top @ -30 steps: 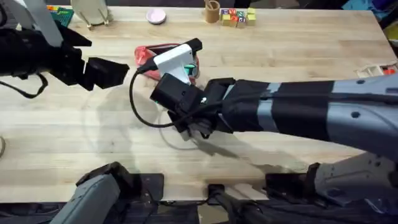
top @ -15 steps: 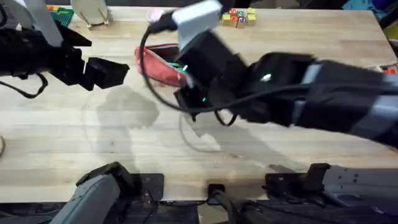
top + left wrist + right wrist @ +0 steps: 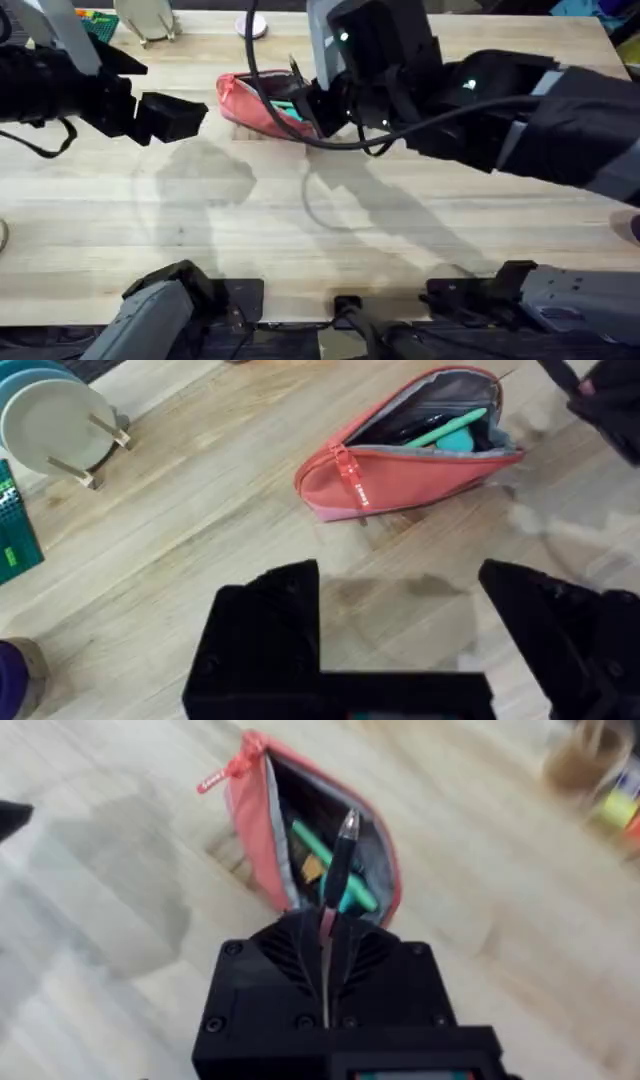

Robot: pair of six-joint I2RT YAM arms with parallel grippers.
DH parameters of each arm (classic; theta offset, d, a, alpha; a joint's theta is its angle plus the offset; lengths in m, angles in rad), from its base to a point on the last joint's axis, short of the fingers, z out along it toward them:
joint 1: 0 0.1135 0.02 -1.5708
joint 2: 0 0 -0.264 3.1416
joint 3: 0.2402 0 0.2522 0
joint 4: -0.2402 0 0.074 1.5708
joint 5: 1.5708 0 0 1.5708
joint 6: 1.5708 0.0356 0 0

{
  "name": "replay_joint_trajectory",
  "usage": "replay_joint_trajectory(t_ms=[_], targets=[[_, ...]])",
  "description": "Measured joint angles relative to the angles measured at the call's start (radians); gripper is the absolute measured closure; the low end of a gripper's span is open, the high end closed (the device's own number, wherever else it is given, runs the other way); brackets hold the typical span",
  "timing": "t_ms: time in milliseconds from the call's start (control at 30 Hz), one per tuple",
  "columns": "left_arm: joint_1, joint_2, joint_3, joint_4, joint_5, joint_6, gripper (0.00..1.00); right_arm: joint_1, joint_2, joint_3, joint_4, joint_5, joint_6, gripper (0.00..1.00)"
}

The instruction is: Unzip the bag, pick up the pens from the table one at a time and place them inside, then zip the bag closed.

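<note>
The coral-pink bag (image 3: 250,102) lies unzipped on the table (image 3: 200,230), its grey lining showing. A light-green pen (image 3: 318,858) rests inside it, also visible in the left wrist view (image 3: 448,432). My right gripper (image 3: 326,928) is shut on the thin black pen (image 3: 342,848), which points out over the bag's (image 3: 262,830) open mouth. Overhead, that right gripper (image 3: 300,97) hovers at the bag's right end. My left gripper (image 3: 185,116) hangs open just left of the bag (image 3: 400,465), holding nothing; its fingers (image 3: 265,622) stand wide apart.
A plate rack (image 3: 55,430) and a green box (image 3: 15,530) sit at the table's far left. Coloured blocks (image 3: 625,800) and a small wooden cup (image 3: 578,765) stand at the back, beyond the bag. A pink disc (image 3: 252,27) lies near the far edge.
My right arm has swung from the table's middle up and back to the bag, carrying the black pen over the open mouth. The left arm has stayed still.
</note>
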Motion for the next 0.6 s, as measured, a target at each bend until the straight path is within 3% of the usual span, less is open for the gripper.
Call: replay_joint_trajectory(t_ms=[433,600], targets=[[0.000,0.000,0.000,0.000,0.000,0.000,0.007,-0.019,0.036,0.000,0.100,-0.041,-0.536,0.970],[0.000,0.000,0.000,0.000,0.000,0.000,0.007,-0.019,0.064,0.000,0.110,-0.068,-0.645,0.970]])
